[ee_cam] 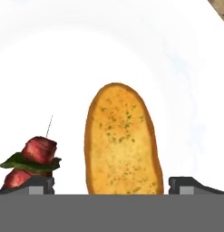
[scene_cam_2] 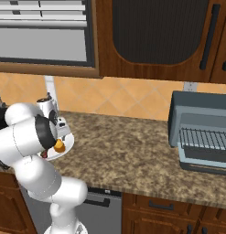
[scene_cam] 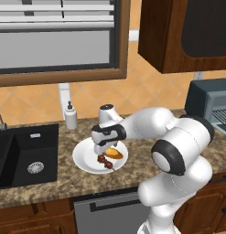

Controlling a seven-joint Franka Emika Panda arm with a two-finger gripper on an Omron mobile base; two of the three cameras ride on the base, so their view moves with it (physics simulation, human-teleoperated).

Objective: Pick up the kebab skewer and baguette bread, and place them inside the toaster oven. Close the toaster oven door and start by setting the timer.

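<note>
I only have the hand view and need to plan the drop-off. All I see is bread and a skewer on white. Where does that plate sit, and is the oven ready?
Observer: The white plate sits on the granite counter, just right of the black sink.
Operator: And the oven?
Observer: The toaster oven stands far along the counter to the arm's right, its wire rack exposed, so its front looks open.
Operator: Anything near the plate to avoid?
Observer: A white soap dispenser stands behind the plate, by the wall.
Operator: Is the gripper down yet?
Observer: The gripper hangs open right over the baguette bread, with the kebab skewer beside it.
</note>
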